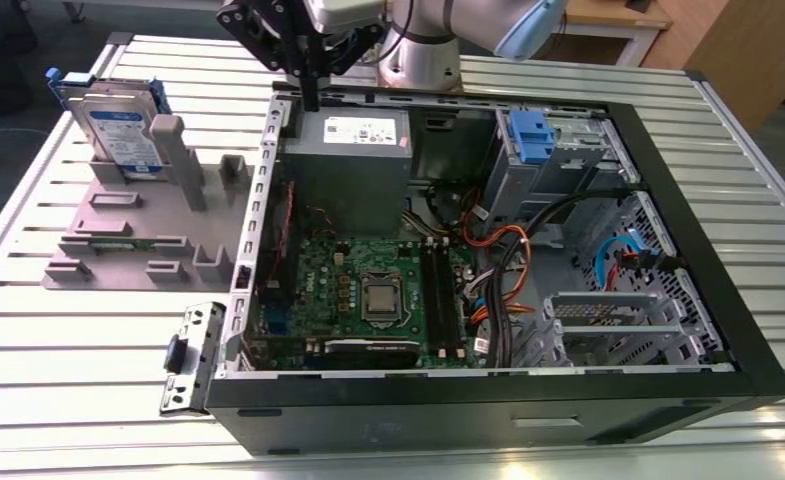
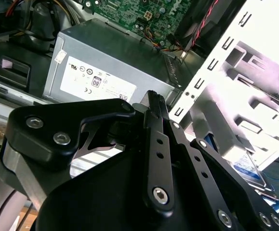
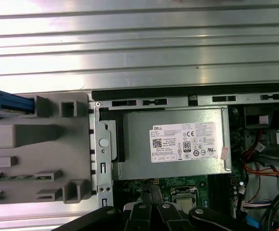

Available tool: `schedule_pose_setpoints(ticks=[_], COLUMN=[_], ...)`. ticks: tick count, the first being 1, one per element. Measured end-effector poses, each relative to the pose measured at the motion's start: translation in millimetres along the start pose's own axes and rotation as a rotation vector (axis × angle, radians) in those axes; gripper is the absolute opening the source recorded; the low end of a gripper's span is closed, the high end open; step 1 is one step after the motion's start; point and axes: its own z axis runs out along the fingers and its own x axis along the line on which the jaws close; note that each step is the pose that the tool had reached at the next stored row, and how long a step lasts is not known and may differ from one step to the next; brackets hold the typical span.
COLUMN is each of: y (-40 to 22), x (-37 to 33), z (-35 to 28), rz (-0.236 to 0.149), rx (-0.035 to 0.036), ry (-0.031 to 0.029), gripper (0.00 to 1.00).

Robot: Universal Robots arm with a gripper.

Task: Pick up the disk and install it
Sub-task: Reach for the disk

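Observation:
The disk (image 1: 119, 130), a silver drive with a white-and-blue label in a blue bracket, stands upright on edge in a grey fixture (image 1: 125, 235) at the exterior view's left. Its blue bracket edge (image 3: 9, 103) also shows in the first wrist view. My gripper (image 1: 309, 98) hangs above the far wall of the open computer case (image 1: 499, 405), beside the grey power-supply box (image 1: 352, 150), well to the exterior view's right of the disk. Its black fingers (image 2: 153, 103) are pressed together, shut on nothing.
The case holds a green motherboard (image 1: 365, 285), loose cables (image 1: 499, 250) and a grey drive cage with a blue latch (image 1: 532, 135). A loose metal bracket (image 1: 189, 355) lies on the slatted table (image 1: 85, 400) by the case's corner.

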Motion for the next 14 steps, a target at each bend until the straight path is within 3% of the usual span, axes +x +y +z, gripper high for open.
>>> schedule_pose_setpoints(ticks=[14], y=[-0.2], x=[3.1], z=[0.3], rz=[0.0], rx=[0.0], ry=[0.0], gripper=[0.1])
